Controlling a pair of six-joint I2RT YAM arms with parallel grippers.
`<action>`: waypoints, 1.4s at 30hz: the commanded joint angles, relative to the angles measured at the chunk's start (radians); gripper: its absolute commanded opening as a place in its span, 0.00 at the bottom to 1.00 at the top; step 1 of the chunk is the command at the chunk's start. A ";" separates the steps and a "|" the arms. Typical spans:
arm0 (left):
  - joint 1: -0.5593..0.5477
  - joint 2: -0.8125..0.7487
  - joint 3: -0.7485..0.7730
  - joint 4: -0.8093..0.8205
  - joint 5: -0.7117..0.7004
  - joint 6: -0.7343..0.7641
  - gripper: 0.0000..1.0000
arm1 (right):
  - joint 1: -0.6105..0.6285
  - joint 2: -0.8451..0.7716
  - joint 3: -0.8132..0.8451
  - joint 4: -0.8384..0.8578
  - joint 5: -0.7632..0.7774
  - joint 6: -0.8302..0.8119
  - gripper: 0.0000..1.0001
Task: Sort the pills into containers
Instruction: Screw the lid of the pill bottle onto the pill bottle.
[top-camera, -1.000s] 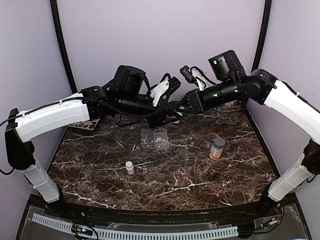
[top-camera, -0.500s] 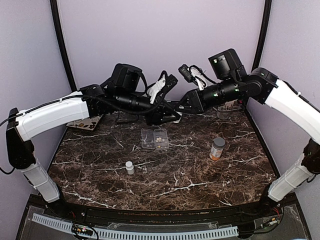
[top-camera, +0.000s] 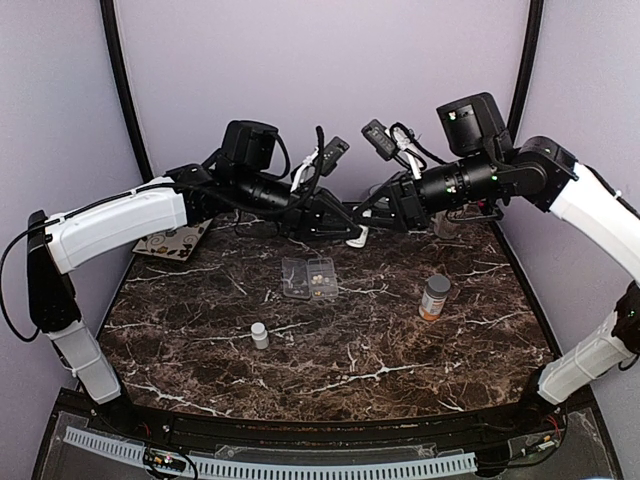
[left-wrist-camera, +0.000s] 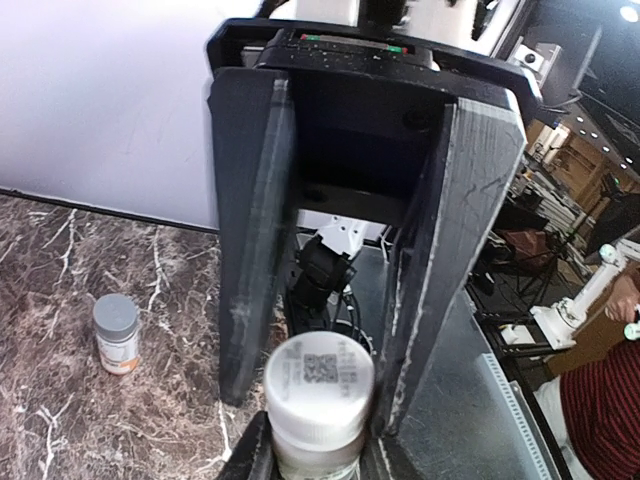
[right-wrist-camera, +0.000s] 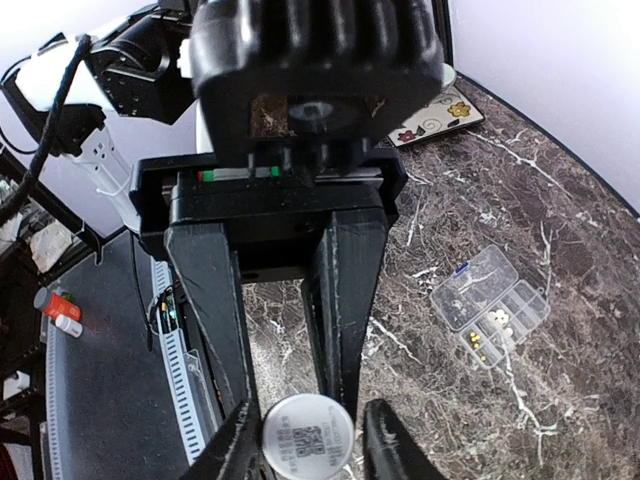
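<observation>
Marble-look table (top-camera: 400, 360), top view: both arms are up off it, left claw (top-camera: 340, 216) & right claw (top-camera: 368, 214) nose to nose over the far side, beyond the pill box (top-camera: 294, 280). Vs a sec ago both wrists sit higher and the right one has drawn back toward its own side. A pale sliver (top-camera: 357, 237) now shows under the meeting point; can't tell what it is. Box, orange bottle (top-camera: 434, 297) and spare white bottle (top-camera: 259, 334) haven't budged. Box holds the pills (top-camera: 319, 268), pale dots in its divided half, lid folded open alongside.

Left wrist: left claw is clamped narrow on a small white bottle (left-wrist-camera: 316, 452), upright, QR-marked cap (left-wrist-camera: 320, 375) on. Right claw's dark fingers (left-wrist-camera: 250, 250) straddle that cap.

Right wrist: same cap sits betw. the right claw's own tips w/ a thin gap each side. So it looks slack, only a little apart, gripping nothing.

Meaning, prob.: still the bottle-opening stage. Cap on, no pill being moved. Right claw is likely re-gripping for another twist, or backing off.
</observation>
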 joint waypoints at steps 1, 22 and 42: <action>0.006 -0.049 0.095 0.192 0.028 0.000 0.00 | 0.036 0.048 -0.034 -0.154 -0.061 -0.025 0.41; -0.005 -0.070 0.065 0.105 -0.145 0.110 0.00 | 0.020 0.006 -0.031 -0.087 -0.057 0.029 0.50; -0.028 -0.069 0.059 0.049 -0.223 0.161 0.00 | -0.005 -0.087 -0.061 -0.017 0.051 0.079 0.52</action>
